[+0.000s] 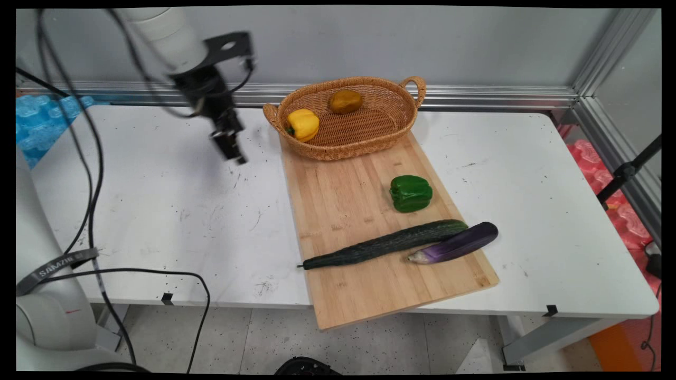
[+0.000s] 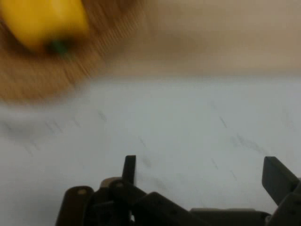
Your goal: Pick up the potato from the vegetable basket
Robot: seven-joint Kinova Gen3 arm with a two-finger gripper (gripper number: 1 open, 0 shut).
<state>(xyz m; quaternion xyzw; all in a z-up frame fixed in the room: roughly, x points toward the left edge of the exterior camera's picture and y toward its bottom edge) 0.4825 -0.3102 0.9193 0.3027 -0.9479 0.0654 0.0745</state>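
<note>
While its jaws stand apart and empty, the gripper (image 1: 236, 154) hangs over bare bench (image 1: 158, 211); nearest is the yellow pepper (image 1: 302, 124), in the basket (image 1: 364, 145) just to its right.

Yellow pepper (image 2: 44, 21) and basket (image 2: 51, 77) blurred, cropped.

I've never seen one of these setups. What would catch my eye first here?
Probably the vegetables on the wooden board: a green pepper, a long cucumber and a purple eggplant lying beside it. At the board's far end sits a wicker basket with a yellow pepper inside. Left of the basket, the black end effector hangs open above the white table, holding nothing.
</note>
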